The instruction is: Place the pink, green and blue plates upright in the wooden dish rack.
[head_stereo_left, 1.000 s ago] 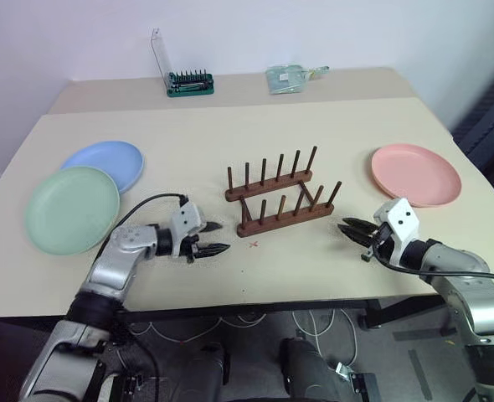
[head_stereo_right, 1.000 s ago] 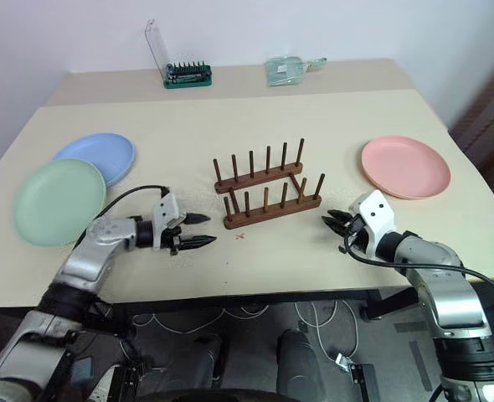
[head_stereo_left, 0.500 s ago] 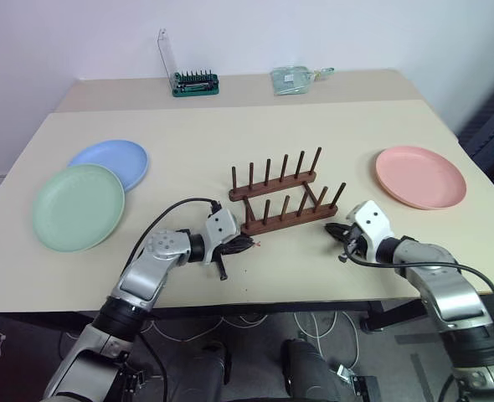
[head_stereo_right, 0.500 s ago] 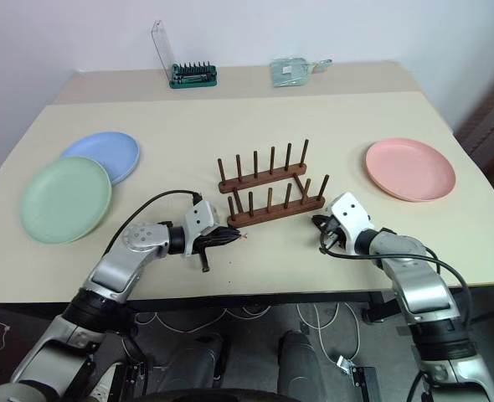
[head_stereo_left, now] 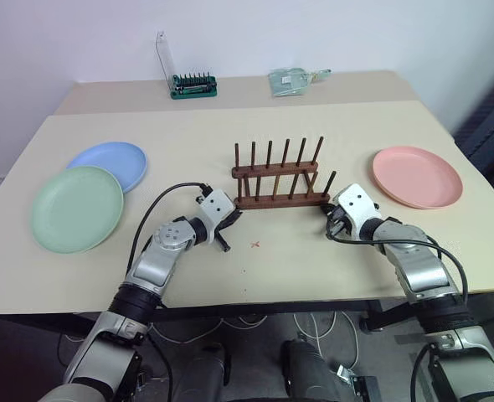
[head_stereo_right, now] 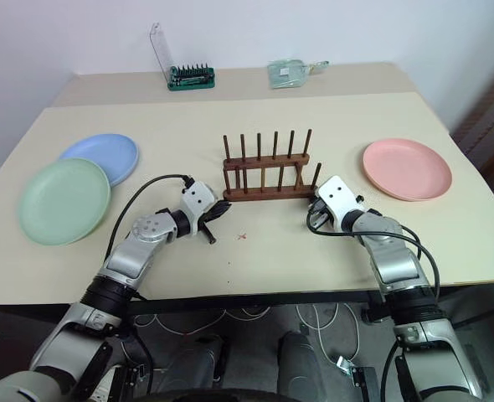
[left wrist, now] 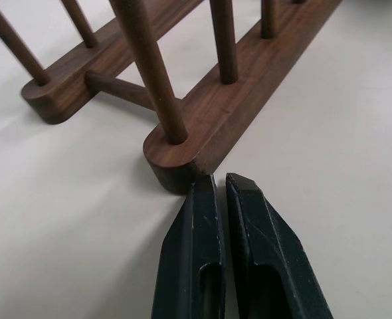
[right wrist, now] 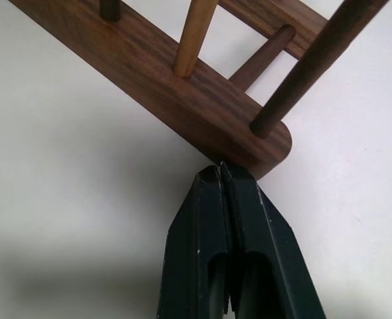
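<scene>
- The left gripper point(left wrist: 220, 181) has its two black fingers pressed together, nothing between them, with the tips right at the rounded end of the near rail of the wooden dish rack point(head_stereo_left: 279, 199). Whether they touch the wood or stop just short I cannot tell.
- The right gripper point(right wrist: 220, 169) is likewise shut and empty, its tips meeting the opposite rounded end of that same rail, just under the last peg.
- Judged from this pose, closed fingers serve as blunt pushers: one at each end of the rail, the two arms bracket the rack and can nudge or square it without catching on the thin upright pegs. No plate is being handled yet, so this looks like setting the rack in place before loading.
- Between the two grippers the rack lies roughly across the table, both rows of pegs upright and every slot bare.
- Outward from the left gripper, well apart on its far side from the rack, lies the green plate point(head_stereo_left: 76, 208), flat on the table point(head_stereo_left: 314, 260), with the blue plate point(head_stereo_left: 109, 164) just behind it and partly tucked under its rim.
- Outward from the right gripper, beyond the rack's end, the pink plate point(head_stereo_left: 417, 176) lies flat and alone.
- Past the rack, at the table's back edge, stand a green tray of screwdriver bits point(head_stereo_left: 192, 83) with a clear lid raised and a clear packet point(head_stereo_left: 293, 79).
- No brand, label or writing is legible on any of these; a small red mark point(head_stereo_left: 254, 244) sits on the table ahead of the left gripper.
</scene>
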